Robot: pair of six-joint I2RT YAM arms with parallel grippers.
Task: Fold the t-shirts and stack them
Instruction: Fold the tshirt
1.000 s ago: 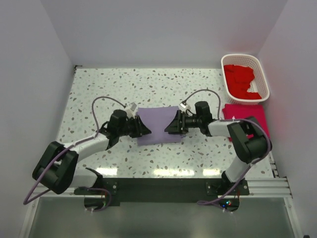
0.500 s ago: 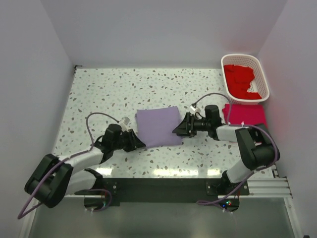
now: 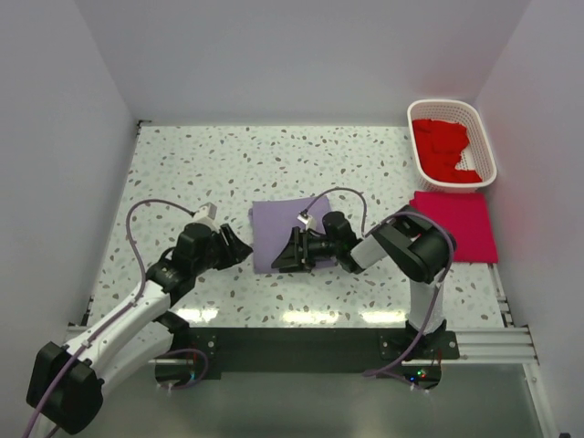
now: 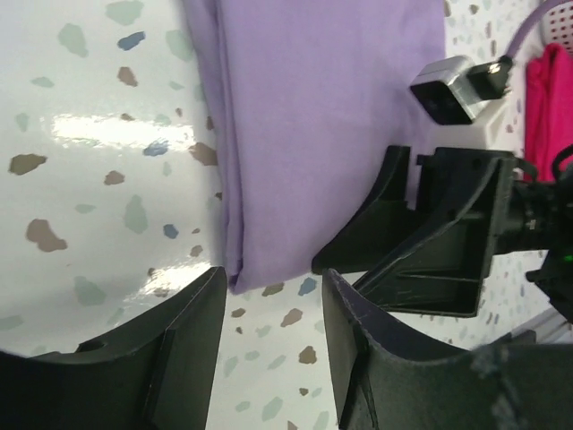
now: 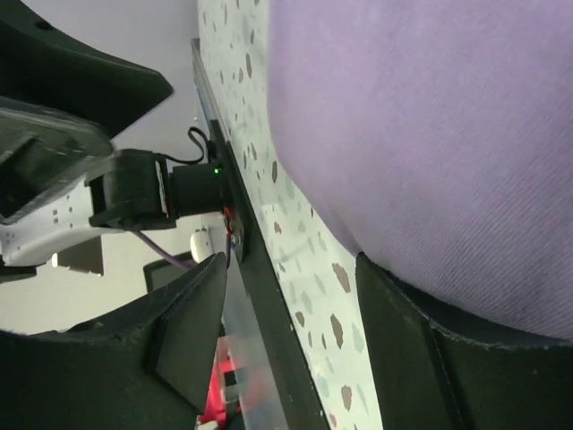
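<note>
Tidying the folded lavender t-shirt (image 3: 283, 228) at the centre of the counter (image 3: 228, 164) seems the step in hand. The left end effector (image 3: 241, 248) sits just left of its edge, fingers parted and empty. The right end effector (image 3: 284, 257), over its lower edge, is likewise released. Next, probably, it goes onto the crimson-pink t-shirt (image 3: 461, 226) at right, which calls for gripping all layers. No writing is legible.

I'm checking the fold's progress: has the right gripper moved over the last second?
Yes. The right gripper has shifted left, away from the white basket, and now sits over the near part of the lavender t-shirt.
</note>
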